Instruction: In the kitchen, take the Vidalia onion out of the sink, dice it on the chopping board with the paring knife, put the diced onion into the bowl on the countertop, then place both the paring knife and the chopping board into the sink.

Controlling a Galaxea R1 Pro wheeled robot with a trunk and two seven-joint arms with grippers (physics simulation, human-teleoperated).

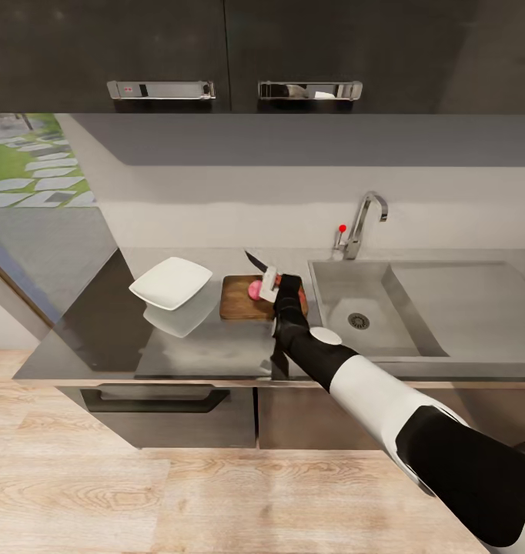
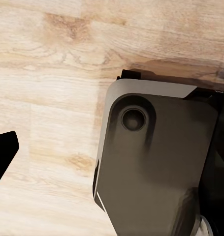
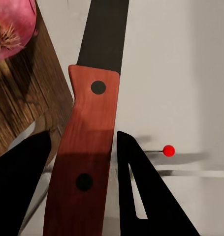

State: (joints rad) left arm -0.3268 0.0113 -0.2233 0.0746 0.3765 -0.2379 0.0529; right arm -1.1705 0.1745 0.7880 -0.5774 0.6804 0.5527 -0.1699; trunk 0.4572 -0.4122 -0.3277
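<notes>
Grey countertop: right pincer clamps red-handled, dark-bladed paring knife beside onion.

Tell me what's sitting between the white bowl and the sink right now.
In the head view, the chopping board lies between the bowl and the sink, with the onion on it and the right gripper holding the paring knife above.

Onion on chopping board, bowl left, sink right.
</notes>
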